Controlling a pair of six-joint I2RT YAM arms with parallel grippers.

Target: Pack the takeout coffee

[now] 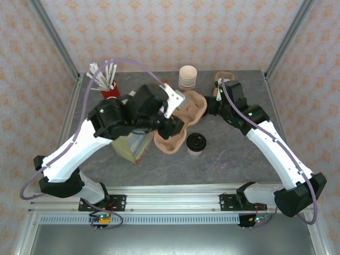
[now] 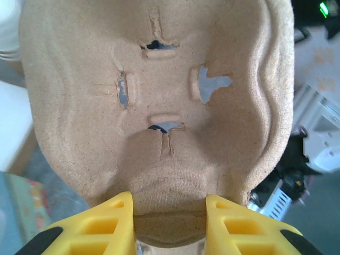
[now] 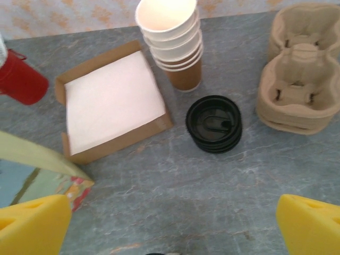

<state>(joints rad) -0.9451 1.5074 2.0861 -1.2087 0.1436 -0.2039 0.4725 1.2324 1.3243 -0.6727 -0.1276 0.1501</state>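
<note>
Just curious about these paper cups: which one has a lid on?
The lone cup beside the cup carrier, black-lidded; the stacked cups at the back are open.

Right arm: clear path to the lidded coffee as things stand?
Probably yes. The right tool is open and empty, and the coffee stands free on the table. The carrier in the left tool is close on its left, so approach from the right.

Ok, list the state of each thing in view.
left gripper: shut on cup carrier middle
cup carrier: gripped, holds no cup
right gripper: open, empty
takeout coffee: lidded, upright on table, unpacked
cup stack: nested, lidless, upright
loose lids: stacked on table
</note>
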